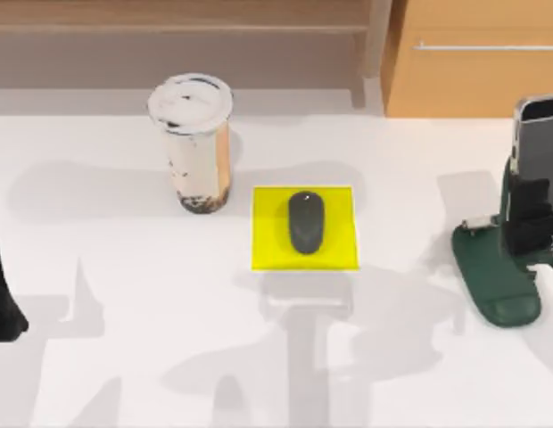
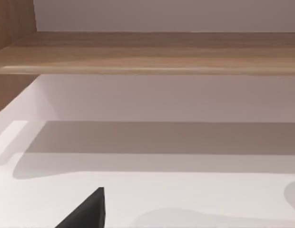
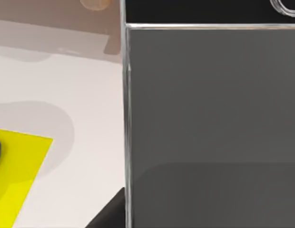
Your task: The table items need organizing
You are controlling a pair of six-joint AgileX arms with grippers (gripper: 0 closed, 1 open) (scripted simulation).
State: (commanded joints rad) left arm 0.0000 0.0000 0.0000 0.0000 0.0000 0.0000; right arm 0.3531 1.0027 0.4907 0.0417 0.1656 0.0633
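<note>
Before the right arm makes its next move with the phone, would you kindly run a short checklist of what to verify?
1. Mouse lies on the yellow pad: ok.
2. Cup stands upright, apart from the pad: ok.
3. Right gripper is at the smartphone, over the green stand: ok.
4. Smartphone seated in the stand: cannot tell.
5. Right gripper's hold on the smartphone: cannot tell.
6. Left gripper parked at the table's left edge, away from the items: ok.
</note>
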